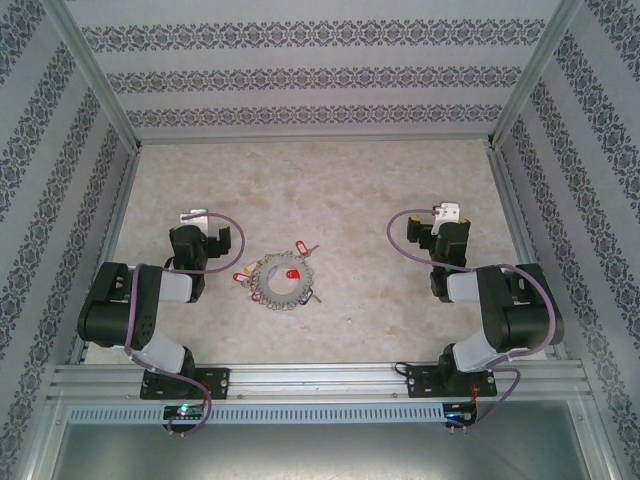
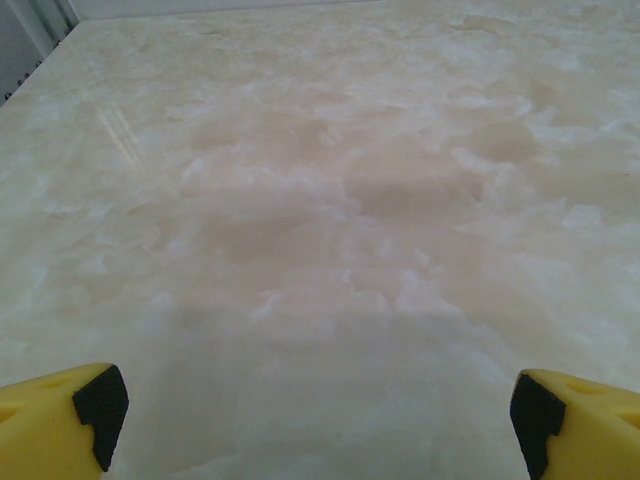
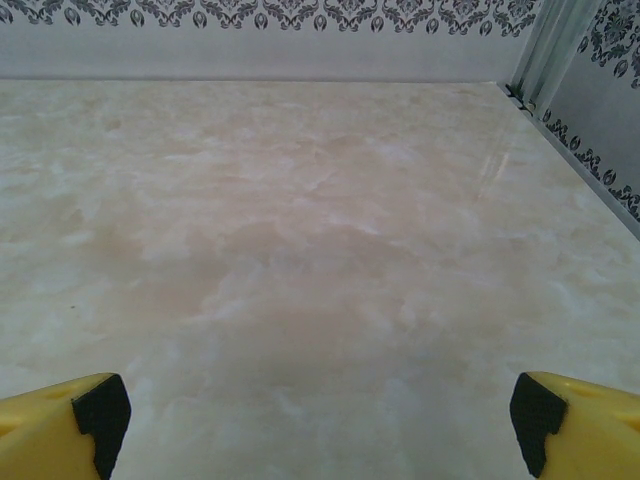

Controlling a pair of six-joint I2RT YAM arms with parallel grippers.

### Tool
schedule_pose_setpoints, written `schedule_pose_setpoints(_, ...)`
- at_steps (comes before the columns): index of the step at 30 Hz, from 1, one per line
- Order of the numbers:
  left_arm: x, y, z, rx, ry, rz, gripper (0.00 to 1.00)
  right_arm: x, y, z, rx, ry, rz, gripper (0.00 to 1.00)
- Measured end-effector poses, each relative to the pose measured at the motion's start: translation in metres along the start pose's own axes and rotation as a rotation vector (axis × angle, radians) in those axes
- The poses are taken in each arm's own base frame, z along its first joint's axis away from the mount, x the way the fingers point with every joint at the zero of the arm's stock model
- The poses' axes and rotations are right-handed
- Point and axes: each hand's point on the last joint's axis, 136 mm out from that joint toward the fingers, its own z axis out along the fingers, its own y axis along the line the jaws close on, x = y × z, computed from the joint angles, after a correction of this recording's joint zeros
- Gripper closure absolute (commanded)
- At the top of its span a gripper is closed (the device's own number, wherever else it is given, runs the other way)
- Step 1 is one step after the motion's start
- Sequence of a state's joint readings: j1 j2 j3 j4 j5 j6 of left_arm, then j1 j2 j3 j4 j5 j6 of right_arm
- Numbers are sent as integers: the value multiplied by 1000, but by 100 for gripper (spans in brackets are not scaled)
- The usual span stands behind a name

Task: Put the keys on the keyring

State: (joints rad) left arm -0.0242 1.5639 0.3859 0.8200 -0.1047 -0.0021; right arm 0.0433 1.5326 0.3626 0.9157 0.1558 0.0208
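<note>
Two pincers, both idle.

Left pincer (image 2: 315,418): yellow fingers (image 2: 60,415) spread wide apart with nothing between them. It looks out over bare marbled table (image 2: 330,200).

Right pincer (image 3: 318,415): spread just as wide, nothing held. It faces bare table running to the patterned back wall (image 3: 250,15).

Item, keyring (image 1: 279,284): a large grey ring lying flat on the table just to the right of the folded left arm (image 1: 130,300) and well apart from the right pincer. It is fringed all round with small silver keys and red tags, with a red spot inside the loop.

Item, keys (image 1: 303,249): a small cluster with one red tag at the far edge of the keyring. It is touching the ring or just beside it; from above it is too small to tell which, or to tell whether it is already threaded on.

Progress, as I judge it from where I stand: nothing is in hand. Neither pincer touches the keys or the keyring, and both point away over bare table.

Left to do, by my reckoning:
- reach in and pick up the small keys
- steady the big ring
- work the keys onto it

The left pincer stands nearer to both items.
</note>
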Motion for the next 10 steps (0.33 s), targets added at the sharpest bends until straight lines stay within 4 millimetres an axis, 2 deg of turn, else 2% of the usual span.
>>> schedule_pose_setpoints(10,0,0,0,0,0,0,1,0,1,0,-7,0,0,2)
